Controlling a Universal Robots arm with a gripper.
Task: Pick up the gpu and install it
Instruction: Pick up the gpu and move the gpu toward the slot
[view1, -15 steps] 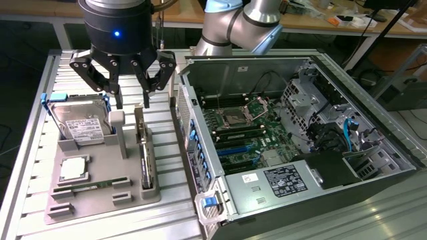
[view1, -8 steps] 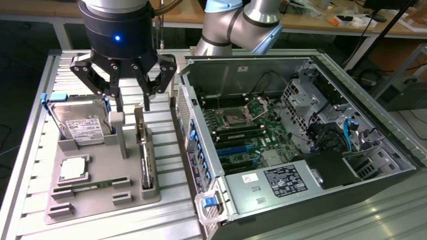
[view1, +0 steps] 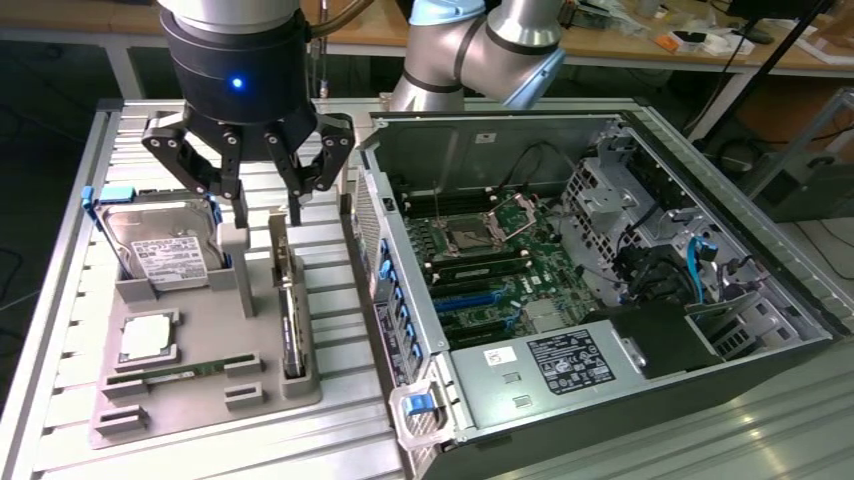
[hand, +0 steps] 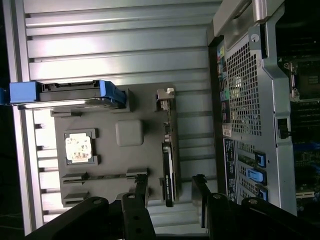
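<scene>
The gpu (view1: 291, 305) is a thin dark green card with a metal bracket. It stands on edge in a slot along the grey holder tray (view1: 200, 405), on the side nearest the computer case. My gripper (view1: 266, 218) hangs open well above the card's middle, one finger on each side and touching nothing. In the wrist view the gpu (hand: 170, 155) runs straight between my two dark fingertips (hand: 141, 187), with the gripper (hand: 170, 185) centred over it. Nothing is held.
The open computer case (view1: 787, 300) lies at the exterior view's right, motherboard (view1: 501, 255) and blue slots (view1: 467, 300) exposed. On the tray sit a hard drive (view1: 160, 250) in a blue-edged caddy, a CPU (view1: 147, 338) and a memory stick (view1: 180, 375). All rest on a ribbed aluminium table (view1: 347, 440).
</scene>
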